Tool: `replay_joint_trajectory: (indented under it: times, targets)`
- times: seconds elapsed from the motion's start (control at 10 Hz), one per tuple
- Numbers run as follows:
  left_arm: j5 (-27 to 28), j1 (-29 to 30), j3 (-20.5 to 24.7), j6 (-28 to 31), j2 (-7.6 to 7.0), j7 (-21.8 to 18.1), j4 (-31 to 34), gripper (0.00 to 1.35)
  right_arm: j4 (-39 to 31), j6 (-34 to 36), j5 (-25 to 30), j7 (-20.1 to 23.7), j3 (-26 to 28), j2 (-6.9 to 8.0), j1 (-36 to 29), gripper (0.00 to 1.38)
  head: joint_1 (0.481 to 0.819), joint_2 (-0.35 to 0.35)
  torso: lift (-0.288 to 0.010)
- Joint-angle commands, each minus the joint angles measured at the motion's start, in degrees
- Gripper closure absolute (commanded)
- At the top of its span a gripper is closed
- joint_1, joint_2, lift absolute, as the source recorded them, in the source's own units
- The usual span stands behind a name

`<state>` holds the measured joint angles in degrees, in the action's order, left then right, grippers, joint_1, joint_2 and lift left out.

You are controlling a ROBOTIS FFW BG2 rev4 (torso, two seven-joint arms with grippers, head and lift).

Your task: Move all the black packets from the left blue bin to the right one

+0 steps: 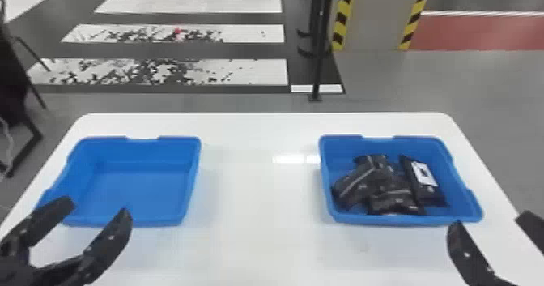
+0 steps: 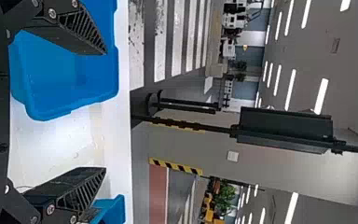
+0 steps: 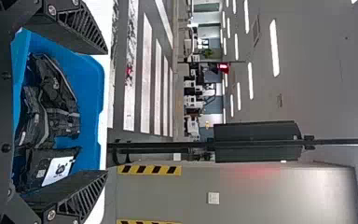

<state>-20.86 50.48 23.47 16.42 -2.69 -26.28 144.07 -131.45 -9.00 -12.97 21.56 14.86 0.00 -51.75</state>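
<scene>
My left gripper [image 1: 95, 220] stands open over the near edge of the left blue bin [image 1: 139, 192], which holds nothing. In the left wrist view that gripper [image 2: 103, 111] has its two fingers wide apart and nothing between them. Several black packets [image 1: 378, 184] lie heaped in the right blue bin [image 1: 404, 219], one with a white label. At the lower right, my right gripper [image 1: 491, 224] is open just in front of that bin. The right wrist view has the same gripper [image 3: 106, 111] with spread fingers, the packets [image 3: 51, 100] lying in the bin [image 3: 91, 93] beyond.
Both bins stand on a white table [image 1: 259, 192], with a wide stretch of tabletop between them. Past its far edge a black post [image 1: 319, 42] rises from the floor near a pillar with yellow and black striped edges. A dark stand [image 1: 16, 82] is at the far left.
</scene>
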Motion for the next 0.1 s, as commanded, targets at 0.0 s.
replay_joint_trajectory:
  times: [0.0]
  targets:
    - [-0.05, 0.14, 0.07, 0.03, 0.06, 0.00, 0.00, 0.16, 0.18, 0.13, -0.17, -0.02, -0.12, 0.05, 0.14, 0.11, 0.695, 0.014, -0.138]
